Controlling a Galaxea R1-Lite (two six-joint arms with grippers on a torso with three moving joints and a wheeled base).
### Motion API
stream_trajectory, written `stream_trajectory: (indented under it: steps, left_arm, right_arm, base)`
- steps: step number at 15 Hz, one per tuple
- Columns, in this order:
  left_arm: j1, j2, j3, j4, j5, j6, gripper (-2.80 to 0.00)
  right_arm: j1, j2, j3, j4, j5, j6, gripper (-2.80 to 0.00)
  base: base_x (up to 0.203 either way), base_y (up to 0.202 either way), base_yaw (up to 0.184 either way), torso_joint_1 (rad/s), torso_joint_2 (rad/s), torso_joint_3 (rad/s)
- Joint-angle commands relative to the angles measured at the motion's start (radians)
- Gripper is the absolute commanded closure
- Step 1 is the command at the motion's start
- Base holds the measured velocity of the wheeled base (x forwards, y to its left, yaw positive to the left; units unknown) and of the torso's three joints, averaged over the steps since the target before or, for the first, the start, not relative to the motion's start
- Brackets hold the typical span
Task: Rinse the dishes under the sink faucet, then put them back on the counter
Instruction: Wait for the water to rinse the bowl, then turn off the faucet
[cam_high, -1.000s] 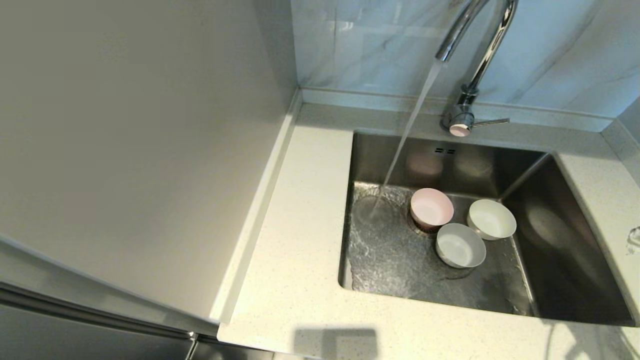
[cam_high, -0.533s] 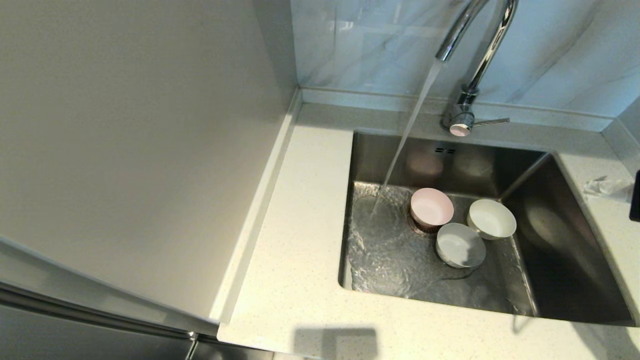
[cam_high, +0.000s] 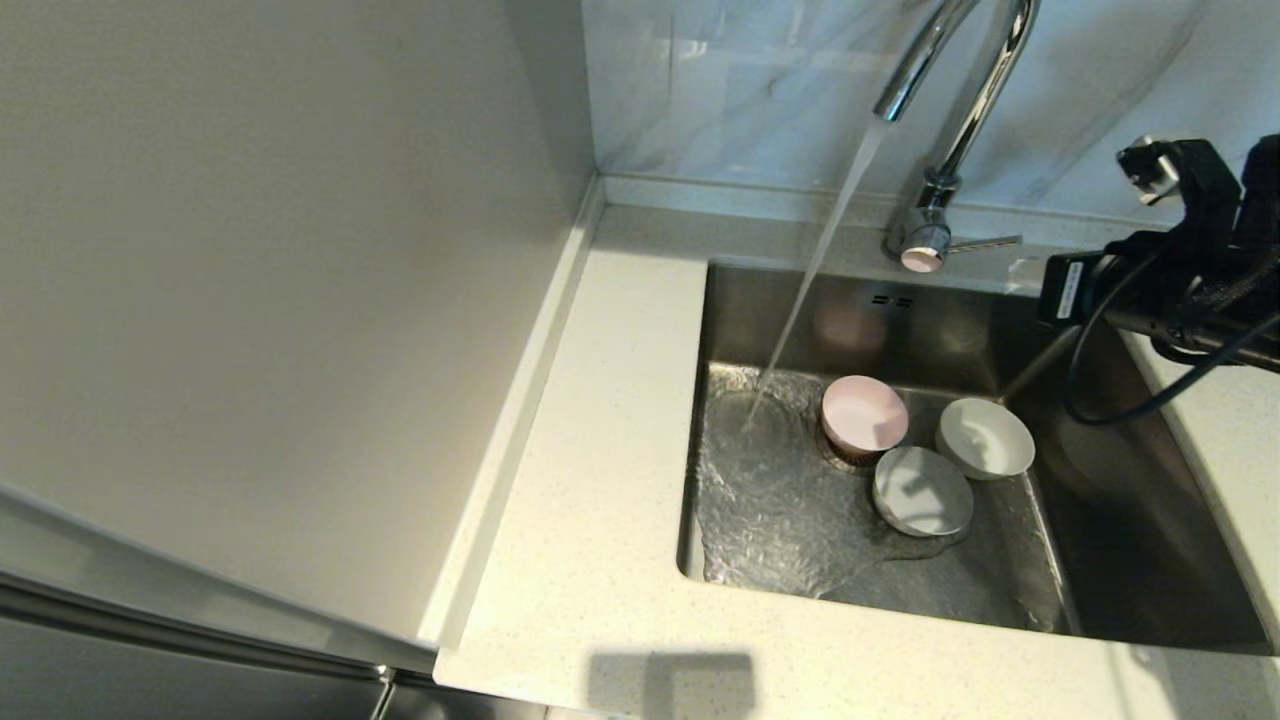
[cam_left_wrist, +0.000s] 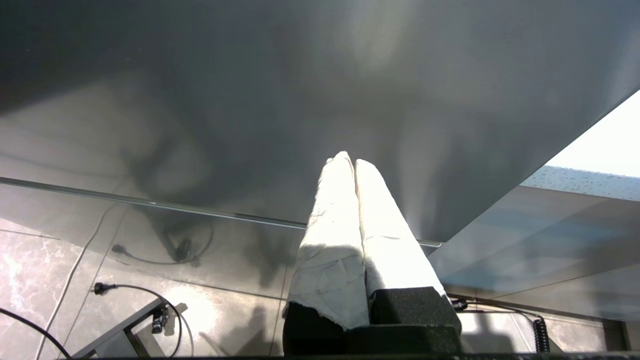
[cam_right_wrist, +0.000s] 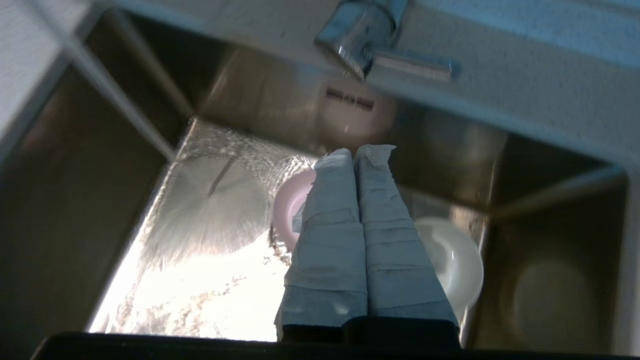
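Three dishes stand on the floor of the sink (cam_high: 1130, 500): a pale pink bowl (cam_high: 865, 418), a white bowl (cam_high: 985, 438) and a grey-white bowl (cam_high: 922, 491). Water streams from the chrome sink faucet (cam_high: 950, 120) onto the sink floor left of the pink bowl. My right arm (cam_high: 1190, 270) hangs over the sink's back right corner, next to the faucet's side lever (cam_high: 985, 243). My right gripper (cam_right_wrist: 361, 150) is shut and empty, above the pink bowl (cam_right_wrist: 292, 210) and the white bowl (cam_right_wrist: 452, 260). My left gripper (cam_left_wrist: 349, 159) is shut and empty, parked low beside a cabinet.
The speckled counter (cam_high: 600, 480) runs along the sink's left and front. A smooth beige side panel (cam_high: 280, 300) rises at the left and a marbled wall (cam_high: 720, 90) stands behind the faucet. Cables (cam_left_wrist: 135, 295) lie on the floor below the left arm.
My right arm has come in from the right edge and moved left and back, over the sink's back right corner beside the faucet lever. Water keeps running; the bowls have not moved.
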Motion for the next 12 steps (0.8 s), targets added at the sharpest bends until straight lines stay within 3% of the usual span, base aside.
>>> stream_trajectory:
  steps: [1,5,12]
  left_arm:
    - [0.0,-0.003,0.0,0.0,-0.001,0.0,0.0]
    - [0.0,-0.003,0.0,0.0,0.0,-0.001,0.0]
    - [0.0,-0.003,0.0,0.0,0.0,0.0,0.0]
  right_arm:
    - [0.001,0.133,-0.076,-0.017,-0.022,-0.004,0.0]
    - [0.0,0.218,-0.218,0.031,-0.187,-0.03,0.0]
    - [0.0,0.294,-0.36,0.058,-0.187,-0.03,0.0]
  base:
    - [0.0,0.0,0.0,0.0,0.0,0.0]
    - [0.0,0.0,0.0,0.0,0.0,0.0]
    - [0.0,0.0,0.0,0.0,0.0,0.0]
